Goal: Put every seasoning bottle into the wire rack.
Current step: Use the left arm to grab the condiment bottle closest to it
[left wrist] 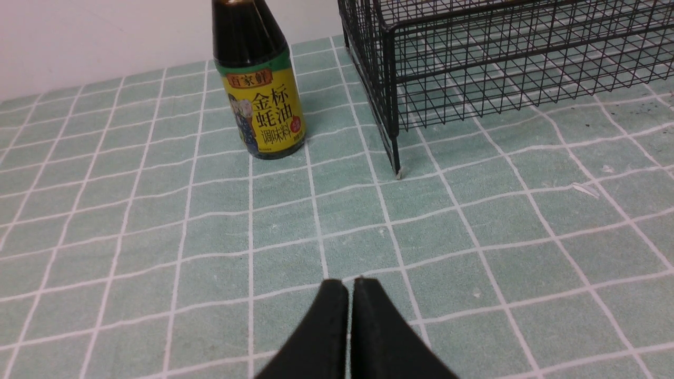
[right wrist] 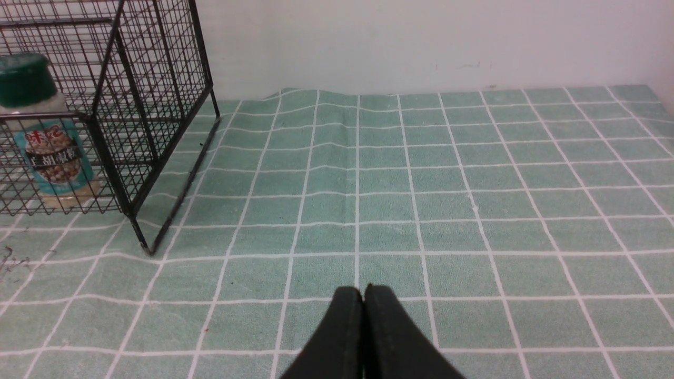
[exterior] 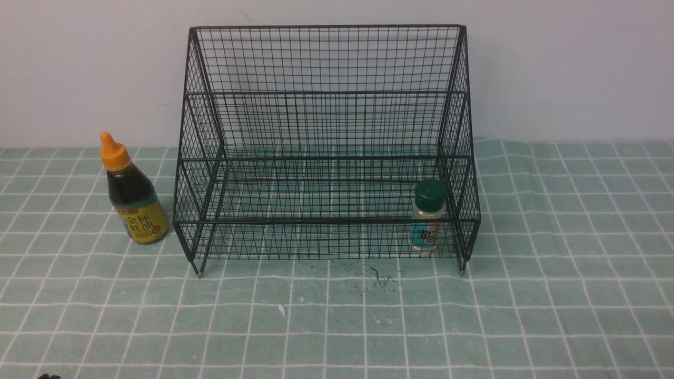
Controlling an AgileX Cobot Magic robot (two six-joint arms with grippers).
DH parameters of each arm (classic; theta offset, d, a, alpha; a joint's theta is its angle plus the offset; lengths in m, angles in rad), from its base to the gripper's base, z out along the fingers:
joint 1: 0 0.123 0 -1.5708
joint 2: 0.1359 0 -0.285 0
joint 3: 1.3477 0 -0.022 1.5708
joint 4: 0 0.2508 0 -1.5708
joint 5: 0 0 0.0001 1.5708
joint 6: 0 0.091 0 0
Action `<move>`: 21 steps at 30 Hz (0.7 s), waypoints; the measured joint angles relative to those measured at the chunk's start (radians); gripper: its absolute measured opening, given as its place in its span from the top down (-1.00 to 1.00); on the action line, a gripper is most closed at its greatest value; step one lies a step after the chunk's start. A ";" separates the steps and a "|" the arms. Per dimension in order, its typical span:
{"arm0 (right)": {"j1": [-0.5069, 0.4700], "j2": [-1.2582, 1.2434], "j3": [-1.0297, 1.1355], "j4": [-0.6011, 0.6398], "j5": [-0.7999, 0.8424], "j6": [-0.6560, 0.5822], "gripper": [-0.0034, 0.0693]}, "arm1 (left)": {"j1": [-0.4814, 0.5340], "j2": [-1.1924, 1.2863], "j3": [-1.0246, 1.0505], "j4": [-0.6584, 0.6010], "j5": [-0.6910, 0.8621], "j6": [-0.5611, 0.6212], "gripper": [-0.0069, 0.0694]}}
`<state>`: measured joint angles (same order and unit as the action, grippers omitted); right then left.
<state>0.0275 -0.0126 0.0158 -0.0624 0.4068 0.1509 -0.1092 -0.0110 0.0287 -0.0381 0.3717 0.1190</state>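
The black wire rack point(exterior: 326, 95) stands at the middle back of the table. A short shaker jar point(exterior: 427, 223) with a dark green lid and teal label stands upright inside the rack's lowest tier at its right end, also seen through the mesh as the jar point(right wrist: 50, 142). The dark-sauce bottle point(exterior: 132, 196) with its orange cap stands upright on the cloth just left of the rack point(left wrist: 474, 63); the bottle point(left wrist: 259, 89) is well ahead of my left gripper point(left wrist: 348, 284). That gripper is shut and holds nothing. My right gripper point(right wrist: 363, 290) is shut and empty, over cloth to the right of the rack point(right wrist: 131, 105).
A green checked tablecloth point(exterior: 553, 273) covers the table, with a white wall behind. Small dark specks and a scribble point(exterior: 382, 278) lie in front of the rack, beside a tiny white scrap point(exterior: 281, 309). The cloth ripples near the rack's right rear corner.
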 joint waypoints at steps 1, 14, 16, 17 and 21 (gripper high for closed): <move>0.000 0.000 0.000 0.000 0.000 0.000 0.94 | 0.000 0.000 0.000 0.000 0.000 0.000 0.83; 0.000 0.000 0.000 0.000 0.000 -0.001 0.94 | 0.000 0.000 0.001 -0.082 -0.046 -0.020 0.83; 0.000 0.000 0.000 0.000 0.000 -0.001 0.94 | 0.000 0.000 0.001 -0.217 -0.130 -0.074 0.83; 0.000 0.000 0.000 0.000 0.000 -0.001 0.94 | 0.000 0.000 0.001 -0.258 -0.153 -0.089 0.83; 0.000 0.000 0.000 0.000 0.000 -0.001 0.94 | 0.000 0.000 0.001 -0.473 -0.286 -0.119 0.83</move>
<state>0.0275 -0.0126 0.0158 -0.0624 0.4068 0.1500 -0.1092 -0.0110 0.0295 -0.5108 0.0858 0.0000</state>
